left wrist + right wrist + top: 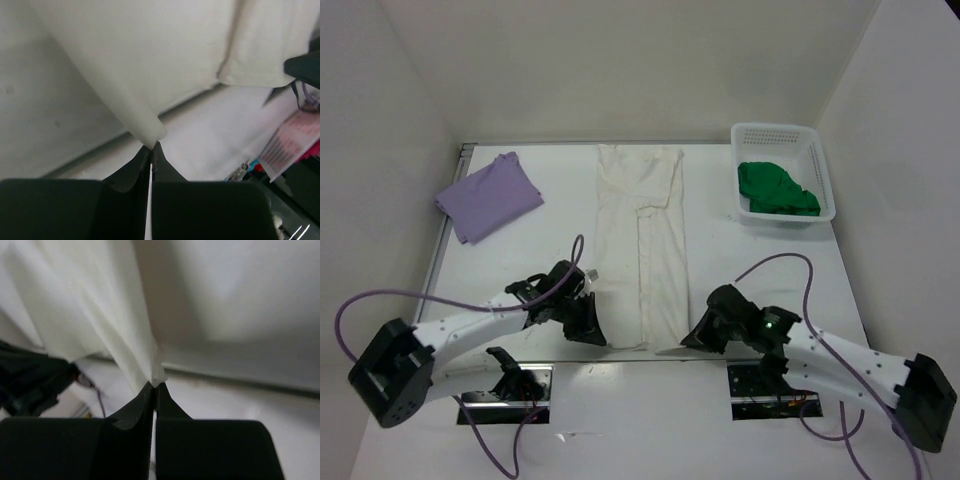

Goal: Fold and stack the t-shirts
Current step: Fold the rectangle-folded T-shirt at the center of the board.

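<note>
Both arms reach low and fwd from near edge of table (520,270). L gripper (151,149) and R gripper (154,386) each pinched tight on a near corner of white shirt (640,230), laid lengthwise at centre, corners prob. lifted slightly. Far left: lavender shirt (488,195). Far right: green shirt (777,188) in basket (817,150).

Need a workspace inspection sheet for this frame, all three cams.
Surface: white table, flat.
Job's things: white t-shirt laid lengthwise mid-table; lavender t-shirt folded, far left; green t-shirt crumpled, far right.
Clutter: white basket, holding the green t-shirt.
Hands: left hand and right hand each shut on a near corner of the white t-shirt.
Cables: purple cables loop from both arms.
Surroundings: white walls on three sides.
</note>
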Controlling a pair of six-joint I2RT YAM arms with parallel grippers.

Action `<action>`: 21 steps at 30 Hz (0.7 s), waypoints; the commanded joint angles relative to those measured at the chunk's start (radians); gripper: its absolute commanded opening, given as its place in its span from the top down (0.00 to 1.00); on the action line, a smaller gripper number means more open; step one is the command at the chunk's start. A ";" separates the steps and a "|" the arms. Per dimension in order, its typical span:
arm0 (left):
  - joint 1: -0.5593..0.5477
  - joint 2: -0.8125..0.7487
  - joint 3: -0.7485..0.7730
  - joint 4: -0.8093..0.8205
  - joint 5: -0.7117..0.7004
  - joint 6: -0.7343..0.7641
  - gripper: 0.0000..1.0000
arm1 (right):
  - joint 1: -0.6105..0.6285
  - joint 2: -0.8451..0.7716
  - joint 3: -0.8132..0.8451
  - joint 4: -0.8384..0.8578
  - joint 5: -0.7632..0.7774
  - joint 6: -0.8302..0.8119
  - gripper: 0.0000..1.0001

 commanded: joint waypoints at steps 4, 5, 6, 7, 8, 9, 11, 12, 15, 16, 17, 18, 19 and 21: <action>-0.009 -0.243 0.145 -0.338 0.095 -0.039 1.00 | 0.145 -0.140 0.181 -0.340 0.050 0.191 1.00; -0.009 -0.243 0.186 -0.367 0.095 -0.019 1.00 | 0.132 -0.088 0.293 -0.380 0.076 0.111 1.00; -0.009 -0.223 0.229 -0.419 0.069 -0.003 1.00 | 0.117 -0.029 0.353 -0.395 0.125 0.058 1.00; 0.011 -0.205 0.269 -0.433 0.069 0.045 1.00 | 0.091 0.080 0.460 -0.406 0.140 -0.001 1.00; 0.038 -0.168 0.343 -0.449 0.069 0.073 1.00 | 0.004 0.120 0.502 -0.406 0.140 -0.133 1.00; 0.113 -0.154 0.372 -0.460 0.069 0.100 1.00 | -0.051 0.143 0.531 -0.370 0.116 -0.193 1.00; 0.192 -0.101 0.429 -0.470 0.070 0.180 1.00 | -0.172 0.176 0.579 -0.311 0.078 -0.357 1.00; 0.192 -0.076 0.463 -0.470 0.032 0.197 1.00 | -0.290 0.198 0.593 -0.282 0.055 -0.405 1.00; 0.273 0.027 0.547 -0.356 0.035 0.229 1.00 | -0.387 0.319 0.648 -0.232 0.038 -0.531 1.00; 0.311 0.047 0.547 -0.316 0.065 0.229 1.00 | -0.406 0.351 0.677 -0.192 0.019 -0.556 1.00; 0.386 0.100 0.557 -0.282 0.082 0.241 1.00 | -0.421 0.382 0.692 -0.172 0.019 -0.576 1.00; 0.414 0.137 0.578 -0.253 0.082 0.267 1.00 | -0.435 0.444 0.703 -0.147 0.019 -0.592 1.00; 0.434 0.174 0.607 -0.243 0.092 0.281 1.00 | -0.472 0.479 0.735 -0.109 0.019 -0.629 1.00; 0.445 0.263 0.697 -0.217 0.027 0.312 1.00 | -0.486 0.576 0.777 -0.075 0.030 -0.657 1.00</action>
